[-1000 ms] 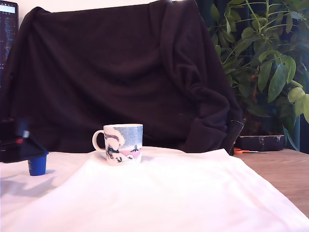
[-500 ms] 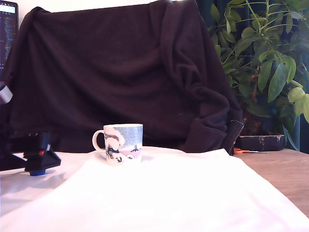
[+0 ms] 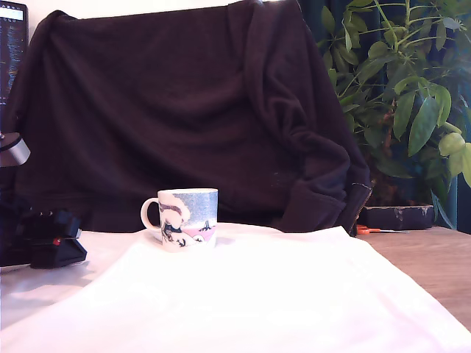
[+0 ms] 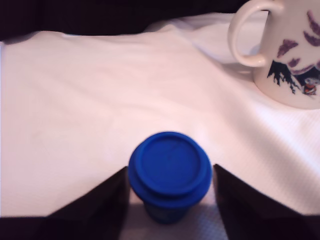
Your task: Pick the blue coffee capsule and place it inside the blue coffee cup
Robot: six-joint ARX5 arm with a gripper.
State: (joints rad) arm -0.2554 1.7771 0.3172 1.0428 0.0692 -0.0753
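white cloth (image 3: 243, 294) covers the surface. near the exterior view's left edge, the gripper (image 4: 170, 192) sits spread around the blue coffee capsule (image 4: 170, 172), with the blue coffee cup (image 3: 188, 218) nearby.

Arm: low at the nine o'clock edge of the exterior view, only its dark end showing.
Gripper (image 3: 51, 246): black block with a small red dot, down at cloth level, pointing toward three o'clock.
Fingers (image 4: 95, 202): in the wrist view, two dark wedges at seven and five o'clock, spread apart.
Jaws: parted, one on each side of the blue coffee capsule (image 4: 170, 172); whether they touch its rim can't be told.
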